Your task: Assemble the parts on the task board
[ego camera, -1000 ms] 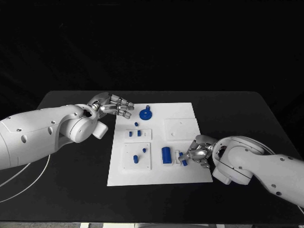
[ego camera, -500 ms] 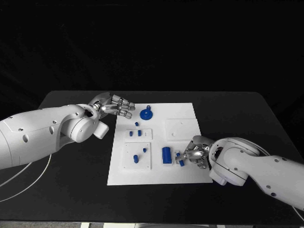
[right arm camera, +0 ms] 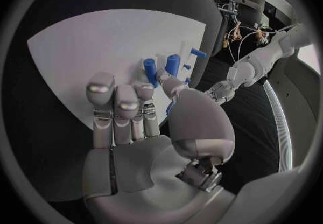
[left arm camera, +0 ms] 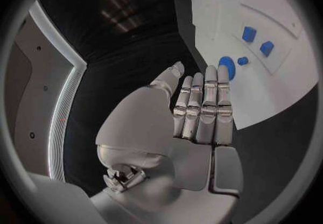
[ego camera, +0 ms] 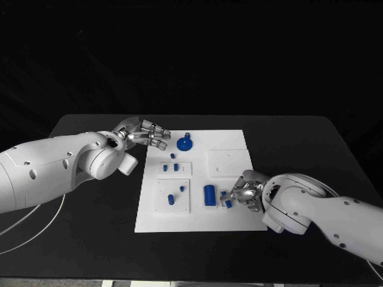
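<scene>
The white task board (ego camera: 230, 140) lies in the middle of the black table. On it stand a round blue part (ego camera: 184, 143), several small blue parts (ego camera: 170, 168) and a tall blue cylinder (ego camera: 209, 194). My right hand (ego camera: 246, 191) rests at the board's near right edge, beside the cylinder (right arm camera: 173, 64). It pinches a small blue part (ego camera: 228, 203) between thumb and finger; a sliver of blue (right arm camera: 168, 109) shows by the thumb. My left hand (ego camera: 145, 133) hovers at the board's far left corner, fingers straight and together (left arm camera: 202, 111), holding nothing, just short of the round part (left arm camera: 226, 66).
Black table (ego camera: 88, 239) surrounds the board on all sides, with wide room at the far right and near left. A pale cable (ego camera: 36, 230) runs by the left arm. Raised white square plates (ego camera: 224, 161) sit on the board.
My right hand has shifted a little to the left over the board's near right edge, and the small blue part moved with it. The left hand has stayed put.
</scene>
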